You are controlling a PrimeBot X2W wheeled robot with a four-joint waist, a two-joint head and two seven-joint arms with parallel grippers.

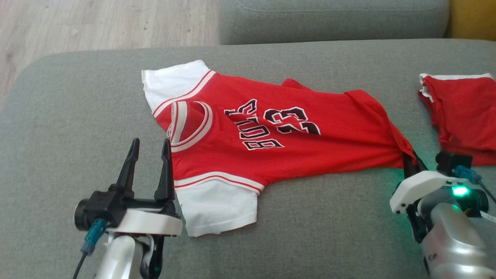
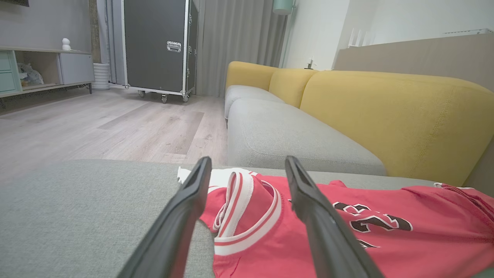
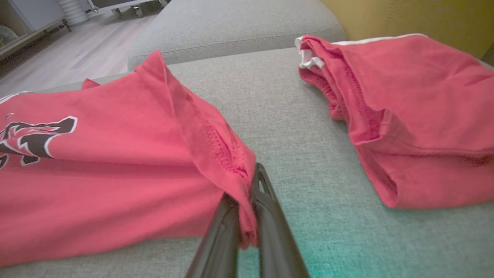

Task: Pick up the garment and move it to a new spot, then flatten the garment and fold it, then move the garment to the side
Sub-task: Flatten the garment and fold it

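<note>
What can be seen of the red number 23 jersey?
The jersey is red soft knit with white sleeves, striped trim and black white-edged lettering with 23. It lies spread, slightly wrinkled, on the grey sofa cushion, collar toward the robot's left. The right gripper is shut on its hem corner, which is raised slightly.

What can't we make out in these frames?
Second red garment: head view, cut off by the right edge.
Jersey hem corner: right wrist view, pinched between the right gripper fingers; depth of bite unclear.
Jersey lettering: left wrist view, partly behind a left gripper finger.
</note>
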